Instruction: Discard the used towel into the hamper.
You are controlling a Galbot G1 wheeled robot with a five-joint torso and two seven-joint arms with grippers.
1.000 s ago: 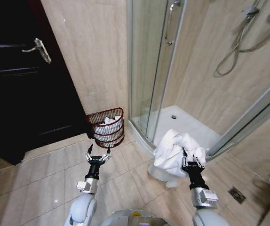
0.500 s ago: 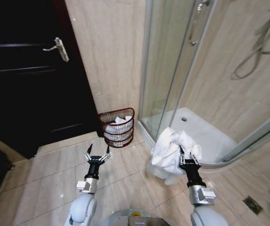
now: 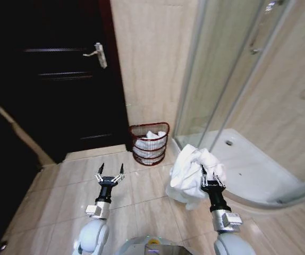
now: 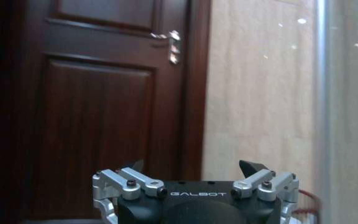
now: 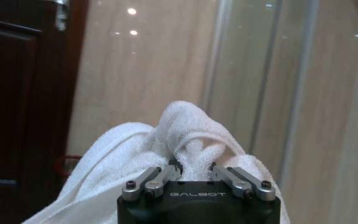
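Observation:
A crumpled white towel [image 3: 192,172] hangs bunched from my right gripper [image 3: 211,179], which is shut on it at the lower right of the head view. The right wrist view has the towel [image 5: 185,140] heaped over the closed fingers [image 5: 166,175]. The hamper [image 3: 150,143], a small red wire-mesh basket with white cloth inside, stands on the floor against the tiled wall, ahead and left of the towel. Its rim [image 5: 64,165] peeks out beside the towel in the right wrist view. My left gripper [image 3: 110,172] is open and empty above the floor, its fingers [image 4: 253,168] spread.
A dark wooden door [image 3: 51,74] with a metal handle [image 3: 99,53] fills the left; it also shows in the left wrist view as the door [image 4: 98,102]. A glass shower enclosure [image 3: 232,79] with a white tray [image 3: 253,164] stands on the right. Beige tiled floor [image 3: 67,186] lies open ahead.
The whole head view has swung left: door, hamper and shower have shifted right in the picture. Both arms keep the same pose, with the towel still held in the right gripper.

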